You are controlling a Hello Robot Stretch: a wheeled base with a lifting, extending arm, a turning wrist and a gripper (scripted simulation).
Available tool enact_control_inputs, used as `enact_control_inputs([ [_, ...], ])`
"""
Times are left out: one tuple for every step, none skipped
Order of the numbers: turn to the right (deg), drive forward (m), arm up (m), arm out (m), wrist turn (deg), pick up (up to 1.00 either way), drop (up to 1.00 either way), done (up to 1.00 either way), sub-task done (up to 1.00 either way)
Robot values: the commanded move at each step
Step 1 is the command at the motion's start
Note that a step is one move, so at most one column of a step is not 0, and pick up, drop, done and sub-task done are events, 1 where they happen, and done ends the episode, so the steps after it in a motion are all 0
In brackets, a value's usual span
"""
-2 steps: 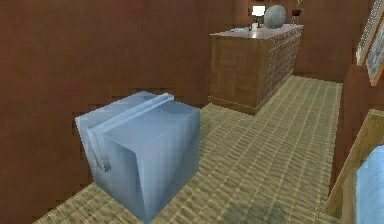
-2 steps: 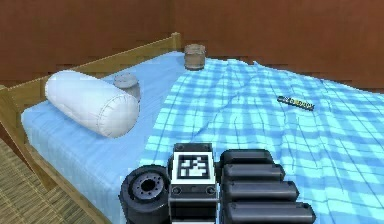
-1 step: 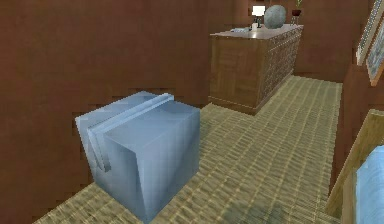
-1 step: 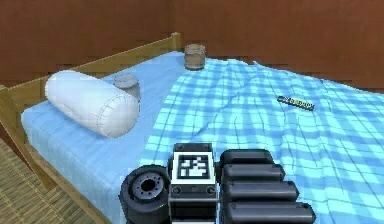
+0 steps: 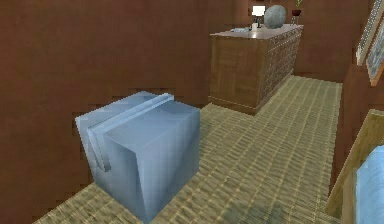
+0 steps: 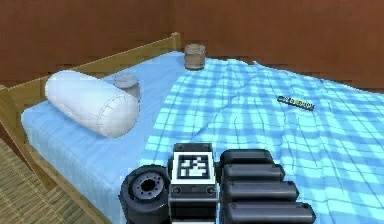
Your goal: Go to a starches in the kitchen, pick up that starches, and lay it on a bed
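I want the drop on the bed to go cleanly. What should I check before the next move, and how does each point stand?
1. Bed beside the arm: ok; the bed lies right next to the arm.
2. Free landing spot: ok; bare checked sheet between the pillow and the small dark thing.
3. Anything held in the hand: cannot tell; its far end cannot be made out.
4. Cup and second cup out of the way: ok; both stand at the pillow end.
5. Floor ahead: not ok for driving on; a blue box sits close in front.
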Motion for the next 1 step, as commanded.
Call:
enact_control_inputs([
  [45.0,0.0,0.0,0.0,0.0,0.0,0.0,0.0,0.0],
])
